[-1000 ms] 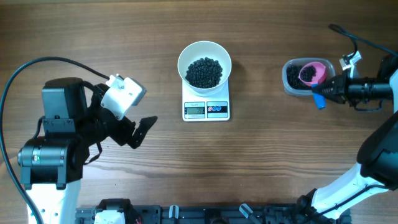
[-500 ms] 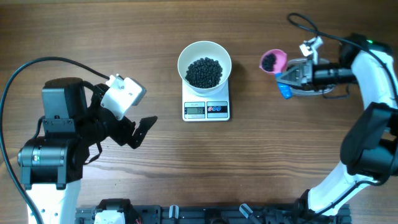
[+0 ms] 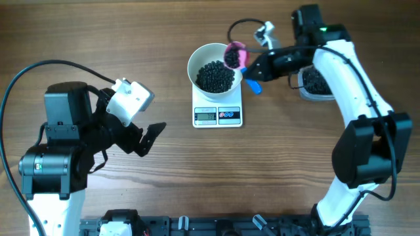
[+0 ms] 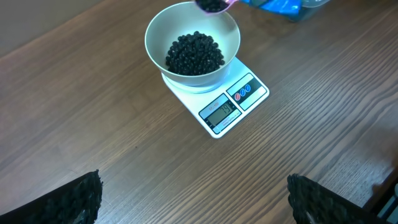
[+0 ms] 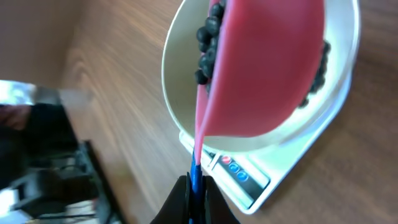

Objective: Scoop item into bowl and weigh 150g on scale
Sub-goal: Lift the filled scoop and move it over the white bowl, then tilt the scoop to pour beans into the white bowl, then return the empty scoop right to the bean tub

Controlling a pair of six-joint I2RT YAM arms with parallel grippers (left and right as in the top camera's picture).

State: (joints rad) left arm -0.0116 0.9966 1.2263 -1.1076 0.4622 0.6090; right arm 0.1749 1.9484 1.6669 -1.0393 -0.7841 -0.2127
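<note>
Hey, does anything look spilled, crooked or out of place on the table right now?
Nothing stands out. The beads sit in the white bowl, which rests centred on the scale. The pink scoop is tipped above the bowl's rim, not over bare wood. No stray beads show on the table.

Pink scoop (image 3: 233,54) with blue handle (image 3: 254,86); black beads (image 3: 215,76); white bowl (image 3: 197,59); white scale (image 3: 231,105), grey display (image 3: 206,117); brown wood-grain counter (image 3: 295,164).

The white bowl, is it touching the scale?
Touching. The left wrist view shows the bowl sitting right on top of the scale, with no gap underneath.
</note>
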